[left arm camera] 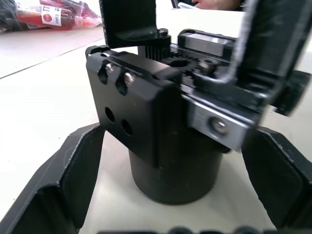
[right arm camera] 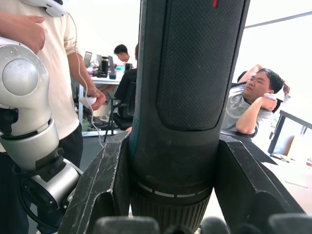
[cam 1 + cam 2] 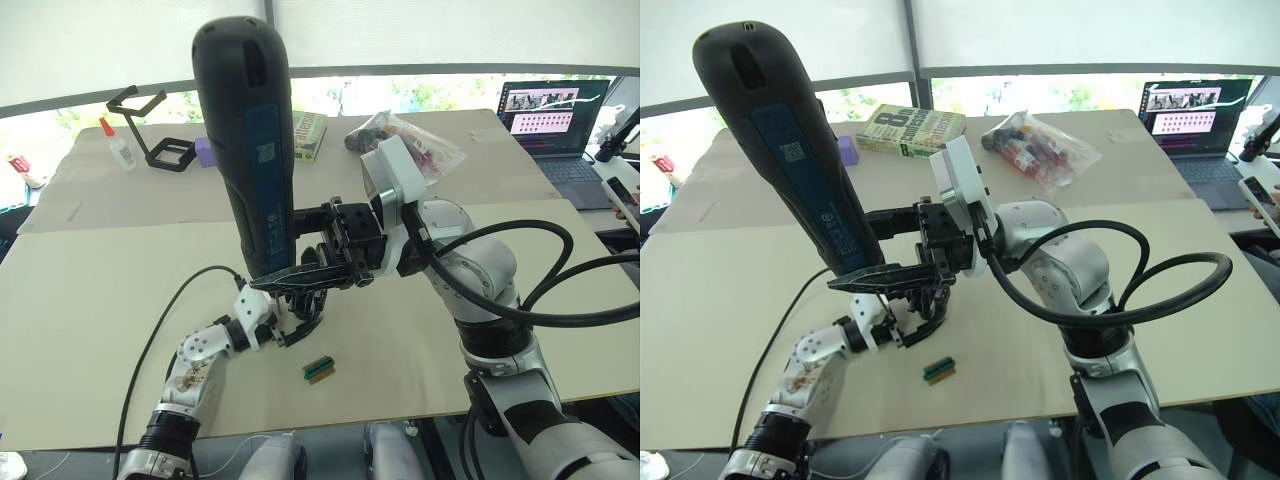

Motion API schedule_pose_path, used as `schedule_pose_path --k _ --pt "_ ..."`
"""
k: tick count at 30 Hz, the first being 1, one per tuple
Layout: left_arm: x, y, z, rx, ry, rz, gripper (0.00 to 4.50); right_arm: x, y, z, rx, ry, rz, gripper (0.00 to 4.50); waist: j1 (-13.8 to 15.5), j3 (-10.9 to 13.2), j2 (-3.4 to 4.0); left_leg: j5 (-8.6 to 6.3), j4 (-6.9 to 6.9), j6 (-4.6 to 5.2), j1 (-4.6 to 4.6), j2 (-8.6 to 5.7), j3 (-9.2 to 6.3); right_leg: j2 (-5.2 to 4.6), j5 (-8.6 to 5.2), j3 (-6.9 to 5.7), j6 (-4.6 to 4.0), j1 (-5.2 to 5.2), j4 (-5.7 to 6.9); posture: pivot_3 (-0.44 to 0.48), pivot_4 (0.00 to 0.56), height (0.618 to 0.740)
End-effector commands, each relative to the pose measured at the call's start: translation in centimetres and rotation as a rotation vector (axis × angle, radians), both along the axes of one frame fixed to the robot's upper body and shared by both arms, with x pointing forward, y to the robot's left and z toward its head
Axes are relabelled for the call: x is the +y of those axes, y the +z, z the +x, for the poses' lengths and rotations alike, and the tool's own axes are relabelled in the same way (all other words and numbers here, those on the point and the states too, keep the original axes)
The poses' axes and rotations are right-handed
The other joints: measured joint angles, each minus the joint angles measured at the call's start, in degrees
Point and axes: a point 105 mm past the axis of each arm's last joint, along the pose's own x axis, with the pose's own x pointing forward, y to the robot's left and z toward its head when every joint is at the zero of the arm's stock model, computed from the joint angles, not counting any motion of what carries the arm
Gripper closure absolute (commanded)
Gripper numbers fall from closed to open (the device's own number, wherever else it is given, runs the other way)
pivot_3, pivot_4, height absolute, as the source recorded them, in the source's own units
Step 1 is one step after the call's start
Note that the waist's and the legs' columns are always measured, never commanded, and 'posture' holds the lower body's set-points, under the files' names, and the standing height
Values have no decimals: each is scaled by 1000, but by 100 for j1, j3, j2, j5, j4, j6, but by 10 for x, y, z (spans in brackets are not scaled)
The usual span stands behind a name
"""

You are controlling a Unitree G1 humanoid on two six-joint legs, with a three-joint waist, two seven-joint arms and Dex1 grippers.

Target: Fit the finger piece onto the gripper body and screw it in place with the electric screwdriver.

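Note:
My right gripper (image 3: 292, 245) is shut on the electric screwdriver (image 3: 250, 150), a thick black body with a blue label, held nearly upright with its tip end down. Its bit is hidden behind the fingers. Directly below, my left gripper (image 3: 293, 326) is closing on the gripper body (image 1: 165, 126), its fingers (image 1: 63, 185) on either side of the round base, which stands on the table. A flat black part (image 1: 129, 22), possibly the finger piece, rises from the body's top beside a small gear; I cannot tell if it is fixed.
A small green-and-brown block (image 3: 319, 368) lies near the front edge. At the back stand a glue bottle (image 3: 118, 145), a black stand (image 3: 150, 130), a purple block (image 3: 204, 150), a book (image 3: 308, 135), a plastic bag (image 3: 410, 140) and a laptop (image 3: 555, 120). People (image 2: 248, 102) are nearby.

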Motion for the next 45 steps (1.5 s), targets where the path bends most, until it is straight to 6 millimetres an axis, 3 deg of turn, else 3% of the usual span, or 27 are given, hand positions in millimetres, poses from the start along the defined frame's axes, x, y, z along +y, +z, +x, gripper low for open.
schedule_pose_path --k 1,24,45 --pt "-2 -11 -1 51 -11 22 1929 -3 12 -5 -41 10 45 2524 -1 0 0 0 0 0 0 0 0 0 0 0 0 0 0 0 150 740" --pt "-2 -21 -10 108 -26 38 1998 5 2 23 -64 -124 -9 2524 -45 -1 -1 0 -1 0 0 1 0 0 0 0 0 -1 0 0 150 740" --pt "-6 -24 -17 119 -28 34 1998 5 -14 26 -60 -140 -38 2524 -53 0 -1 0 -7 0 0 1 0 0 0 -2 0 -2 -1 0 150 740"
